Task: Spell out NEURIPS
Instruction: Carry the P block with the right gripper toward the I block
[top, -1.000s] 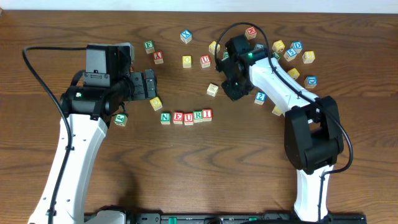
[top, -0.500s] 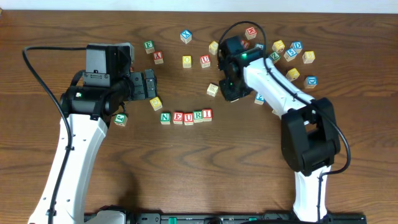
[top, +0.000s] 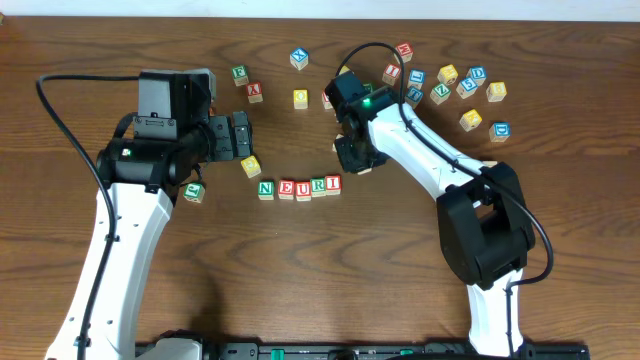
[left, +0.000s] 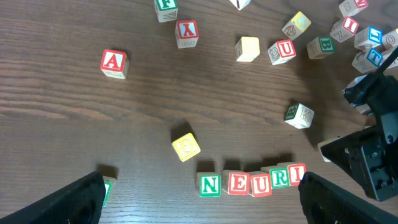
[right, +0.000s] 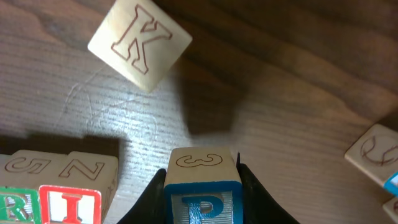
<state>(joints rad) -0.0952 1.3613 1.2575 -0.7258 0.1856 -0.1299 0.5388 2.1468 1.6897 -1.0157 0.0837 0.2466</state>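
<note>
- My right end effector (top: 357, 158) is clenched on the P cube (right: 202, 200). One finger presses each side of it, and its blue P face points at my wrist camera.
- The P cube sits just right of the row's right-hand end, with a small gap between it and the I cube (left: 296, 174). I cannot tell whether it rests on the tabletop (top: 300, 270) or hangs just above it.
- The row lies at the middle of the tabletop and reads left to right: N cube (left: 209, 185), E cube (left: 237, 183), U cube (left: 256, 183), R cube (left: 278, 178), then the I cube. The five stand side by side, and the right end sits slightly farther back than the left.
- A K cube (right: 140, 43) lies on the far side of the P cube, turned at an angle and apart from the row.
- My left end effector (top: 240, 137) is released, its fingers spread wide with nothing between them. It hangs left of the row and on its far side.
- A yellow cube (left: 185, 147) lies near the N cube, on its far-left side. A red A cube (left: 114, 62) sits well apart toward the far left.
- A cluster of loose cubes (top: 460, 85) is scattered at the far right. I cannot pick out an S among them.
</note>
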